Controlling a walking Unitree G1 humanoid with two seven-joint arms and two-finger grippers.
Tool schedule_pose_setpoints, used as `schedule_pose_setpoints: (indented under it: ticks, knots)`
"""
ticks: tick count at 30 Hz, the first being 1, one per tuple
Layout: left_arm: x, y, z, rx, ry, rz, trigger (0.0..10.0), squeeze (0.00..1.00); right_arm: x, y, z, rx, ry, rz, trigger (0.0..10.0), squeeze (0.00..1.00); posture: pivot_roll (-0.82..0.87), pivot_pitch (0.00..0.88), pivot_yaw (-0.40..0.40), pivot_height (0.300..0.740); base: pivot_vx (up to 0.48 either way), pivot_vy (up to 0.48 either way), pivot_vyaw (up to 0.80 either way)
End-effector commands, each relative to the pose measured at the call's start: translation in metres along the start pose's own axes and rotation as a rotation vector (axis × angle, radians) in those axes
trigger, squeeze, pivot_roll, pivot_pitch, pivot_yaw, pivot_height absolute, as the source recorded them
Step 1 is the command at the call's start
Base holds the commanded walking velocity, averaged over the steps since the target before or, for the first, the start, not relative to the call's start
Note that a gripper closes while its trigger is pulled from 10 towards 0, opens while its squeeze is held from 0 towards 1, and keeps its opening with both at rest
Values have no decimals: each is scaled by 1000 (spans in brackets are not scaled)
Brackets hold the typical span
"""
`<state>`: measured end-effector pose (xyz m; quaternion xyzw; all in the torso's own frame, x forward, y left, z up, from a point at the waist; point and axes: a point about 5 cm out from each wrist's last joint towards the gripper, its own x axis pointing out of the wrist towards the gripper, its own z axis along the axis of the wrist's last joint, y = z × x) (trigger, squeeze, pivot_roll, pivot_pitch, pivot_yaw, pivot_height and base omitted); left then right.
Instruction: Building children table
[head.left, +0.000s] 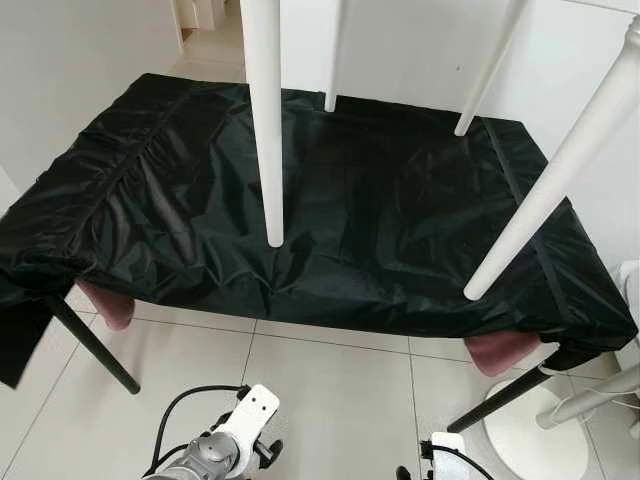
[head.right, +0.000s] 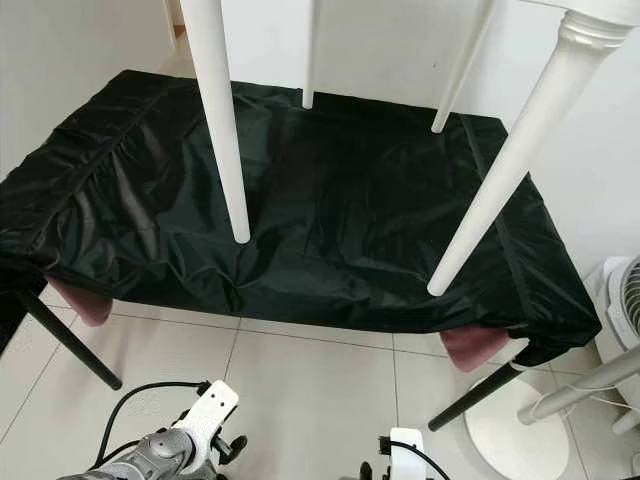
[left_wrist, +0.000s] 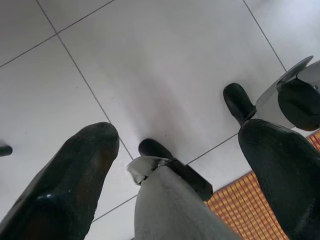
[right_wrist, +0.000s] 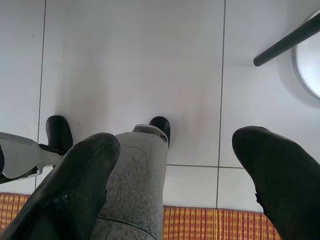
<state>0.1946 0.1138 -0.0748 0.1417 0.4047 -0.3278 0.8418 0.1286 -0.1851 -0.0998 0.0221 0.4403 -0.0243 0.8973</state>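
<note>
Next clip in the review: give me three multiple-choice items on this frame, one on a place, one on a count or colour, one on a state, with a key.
1. Where do the tips of the white legs stand?
A. on the black cover
B. on the floor tiles
C. inside a box

2. How many white legs are there?
A. two
B. four
C. six

3. How is the left gripper?
A. shut on a leg
B. shut on a screw
C. open and empty

Key: 1 A, the leg tips stand on the black cover that drapes a table. 2 B, four legs come down from the top edge. 3 C, its fingers stand spread over the tiled floor, with nothing between them.
</note>
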Motion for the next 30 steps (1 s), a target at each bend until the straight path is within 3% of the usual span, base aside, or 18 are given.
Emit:
schedule_pose_setpoints:
  ticks: [1, 4, 9, 16, 26, 30]
  knots:
    - [0, 1, -7, 5, 35, 73, 10000, 0, -3, 4, -12, 24, 58, 8, 10000, 0, 49, 0, -9, 740, 0, 0, 0]
    - [1, -2, -8, 10, 46, 76, 10000, 0, -3, 4, -13, 33, 63, 5, 10000, 0, 53, 0, -11, 740, 0, 0, 0]
    - [4, -11, -5, 89, 51, 52, 10000, 0, -1, 4, -10, 24, 58, 11, 10000, 0, 74, 0, -21, 740, 0, 0, 0]
    - [5, -14, -6, 60, 60, 50, 10000, 0, 0, 4, -6, -52, 54, 30, 10000, 0, 76, 0, -20, 740, 0, 0, 0]
    - [3, -9, -10, 12, 85, 71, 10000, 0, 1, 3, -5, -18, 55, 13, 10000, 0, 62, 0, -24, 740, 0, 0, 0]
    - [-4, 8, -18, -26, 109, 121, 10000, 0, 1, 3, -4, 7, 49, 15, 10000, 0, 62, 0, -31, 740, 0, 0, 0]
